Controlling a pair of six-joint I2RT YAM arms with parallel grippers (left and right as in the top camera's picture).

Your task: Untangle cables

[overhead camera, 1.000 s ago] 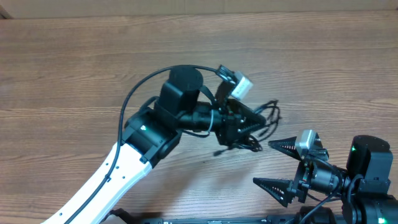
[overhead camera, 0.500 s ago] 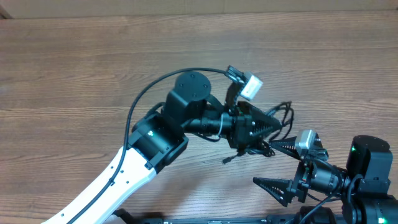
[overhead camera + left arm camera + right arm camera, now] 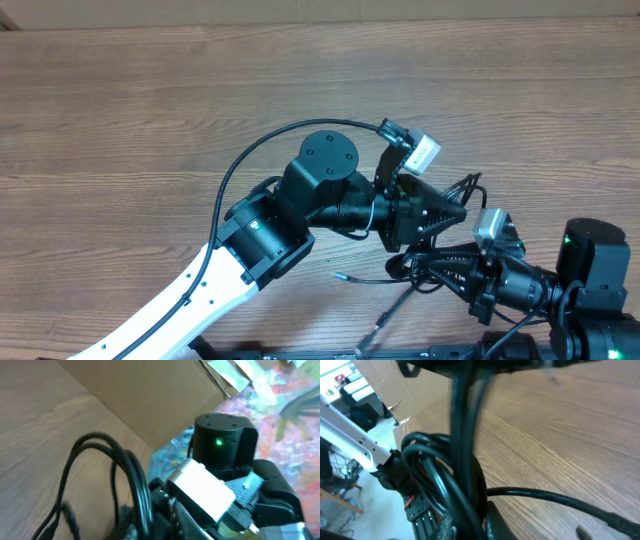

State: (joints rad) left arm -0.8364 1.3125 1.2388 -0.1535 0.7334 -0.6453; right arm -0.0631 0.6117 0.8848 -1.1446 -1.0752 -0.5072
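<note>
- The right gripper [image 3: 412, 268] is seen low at the right of the wooden table [image 3: 120, 120], its jaws brought together and clamped on the cables [image 3: 436, 262]
- In the right wrist view the black cables [image 3: 462, 440] are shown very close to the lens, bunched in overlapping loops, with one strand run out over the wood to the right
- The left gripper [image 3: 458, 213] is pointed rightward, just above and beside the right gripper; its jaws are barely open, but whether anything is held in them cannot be told
- A thin loop of cable is seen arched just past the left gripper's tip, near the right arm's silver wrist camera [image 3: 492, 228]
- Two loose ends are trailed out leftward and downward from the bundle in the air above the bare table, one of them silver-tipped
- In the left wrist view, cable loops [image 3: 132, 477] are raised off the table at left, with the silver wrist camera [image 3: 200, 487] just beside them
</note>
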